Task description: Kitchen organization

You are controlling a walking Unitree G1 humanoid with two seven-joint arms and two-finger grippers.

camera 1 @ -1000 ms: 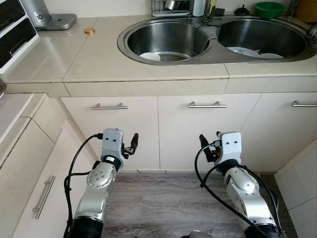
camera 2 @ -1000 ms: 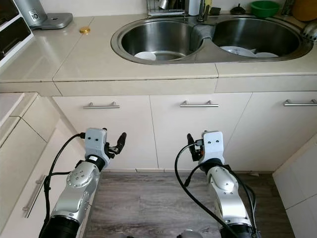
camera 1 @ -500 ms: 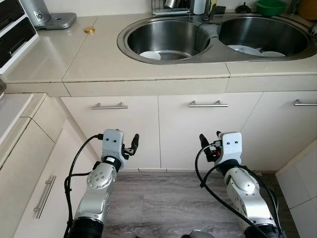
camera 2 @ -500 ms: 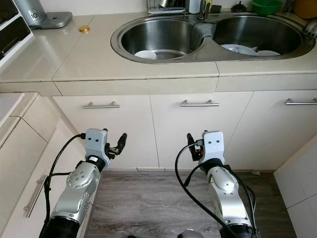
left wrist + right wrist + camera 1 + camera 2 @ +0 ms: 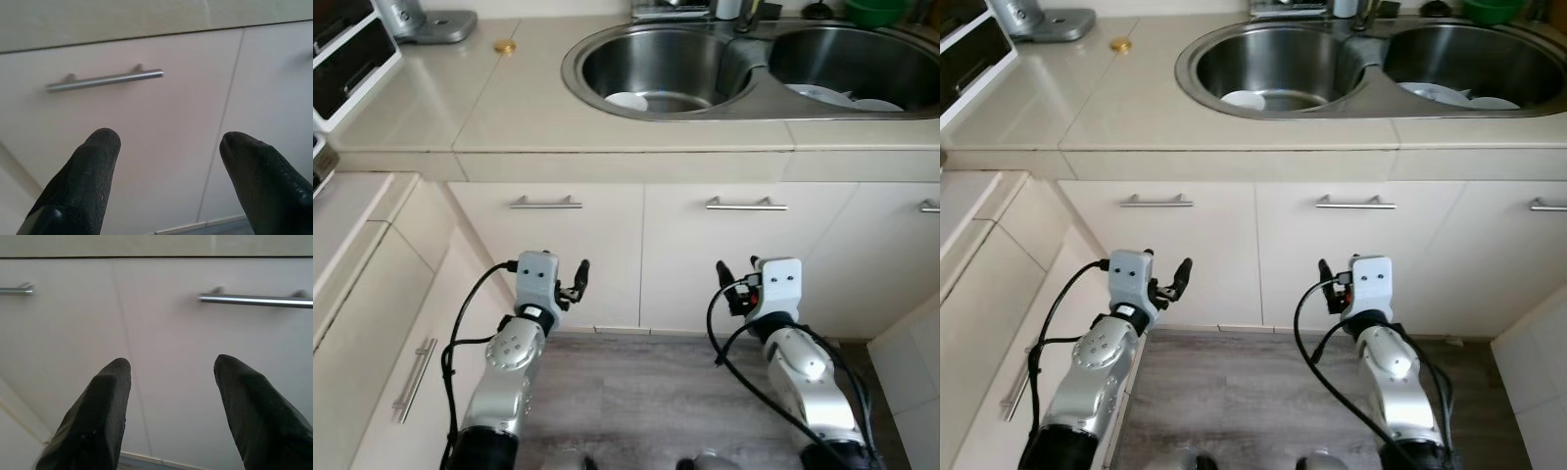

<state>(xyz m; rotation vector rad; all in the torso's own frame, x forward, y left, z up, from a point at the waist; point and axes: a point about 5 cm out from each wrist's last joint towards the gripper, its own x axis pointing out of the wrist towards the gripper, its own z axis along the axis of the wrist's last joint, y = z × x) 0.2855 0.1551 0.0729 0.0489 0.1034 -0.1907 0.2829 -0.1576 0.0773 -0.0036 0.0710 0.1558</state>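
Lying in the double sink (image 5: 570,70), white dishes sit in both basins: one plate (image 5: 626,100) in the left basin and what seem to be two more plates (image 5: 850,97) in the right one, though these are partly hidden by the rim. Compared with a second ago the whole view has slid a little, so the camera moved and the robot is probably only positioning itself. The left gripper (image 5: 576,283) and right gripper (image 5: 736,284) hang low before the cabinet doors (image 5: 607,255), fingers (image 5: 88,181) apart and empty, so no organizing has started.
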